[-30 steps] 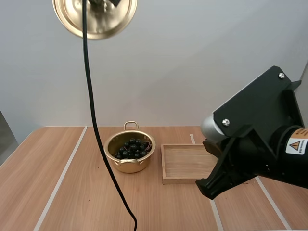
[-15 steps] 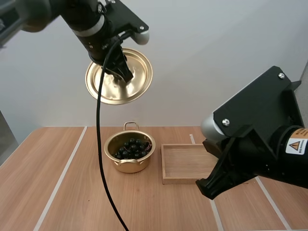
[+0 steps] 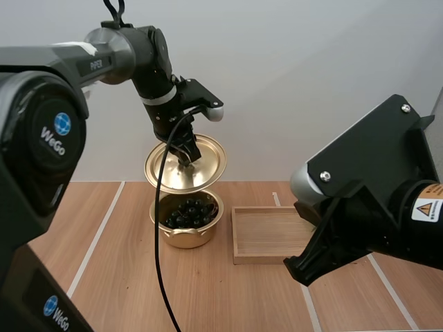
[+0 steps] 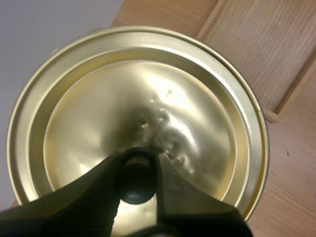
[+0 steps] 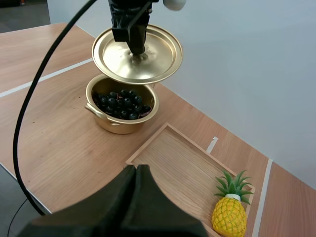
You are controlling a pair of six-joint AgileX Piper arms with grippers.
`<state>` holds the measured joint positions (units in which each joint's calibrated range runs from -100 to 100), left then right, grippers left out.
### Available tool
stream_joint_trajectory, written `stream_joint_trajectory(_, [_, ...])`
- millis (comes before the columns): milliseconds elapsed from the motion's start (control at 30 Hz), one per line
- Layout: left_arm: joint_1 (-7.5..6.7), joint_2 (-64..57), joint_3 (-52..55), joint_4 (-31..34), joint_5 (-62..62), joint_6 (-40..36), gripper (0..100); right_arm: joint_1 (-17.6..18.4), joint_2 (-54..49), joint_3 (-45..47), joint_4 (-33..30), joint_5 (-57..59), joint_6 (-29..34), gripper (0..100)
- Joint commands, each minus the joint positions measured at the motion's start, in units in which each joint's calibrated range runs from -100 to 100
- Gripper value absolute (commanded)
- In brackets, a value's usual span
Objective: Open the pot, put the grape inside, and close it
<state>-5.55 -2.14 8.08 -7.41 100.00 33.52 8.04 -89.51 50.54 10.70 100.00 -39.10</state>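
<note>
Gold-coloured and shiny, the lid (image 3: 204,169) was carried by its dark knob (image 4: 137,176), on which the left claw (image 3: 187,153) was clamped, with a ribbed finger (image 4: 96,192) pressed to either side. The lid was held slightly tilted just above the pot (image 3: 185,238). In both the right wrist view and the high view the pot's rear rim was covered by the lid's front edge. The bunch of grapes (image 3: 187,213) lay inside the pot, its back part hidden under the lid. The pot stood on the wooden surface (image 3: 104,277), just beside the left end of the wooden tray (image 3: 263,235). The tray's right end was cut off in the high view by the right arm's black housing (image 3: 374,200). The right claw (image 5: 137,170) was held above the tray's near edge with its fingers together as one dark wedge, gripping nothing. A toy pineapple (image 5: 229,215) stood upright at the tray's right end. Its base was cut off, so it could not be told whether it rested inside the tray or on its rim.
</note>
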Motion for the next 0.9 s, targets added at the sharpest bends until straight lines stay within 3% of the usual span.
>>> stream_joint_trajectory(0, [-0.15, 3.1, 0.2, -1.3, 0.0, 0.7, 0, -0.2, -0.4, 0.2, -0.3, 0.0, 0.0, 0])
stream_joint_trajectory(233, [-0.15, 9.9, 0.2, -1.3, 0.0, 0.9, 0, -0.2, -0.4, 0.2, -3.0, 0.0, 0.0, 0])
stream_joint_trajectory(867, [-0.15, 16.2, 0.2, 1.4, 0.0, 0.9, 0, -0.2, -0.4, 0.2, -1.9, 0.0, 0.0, 0])
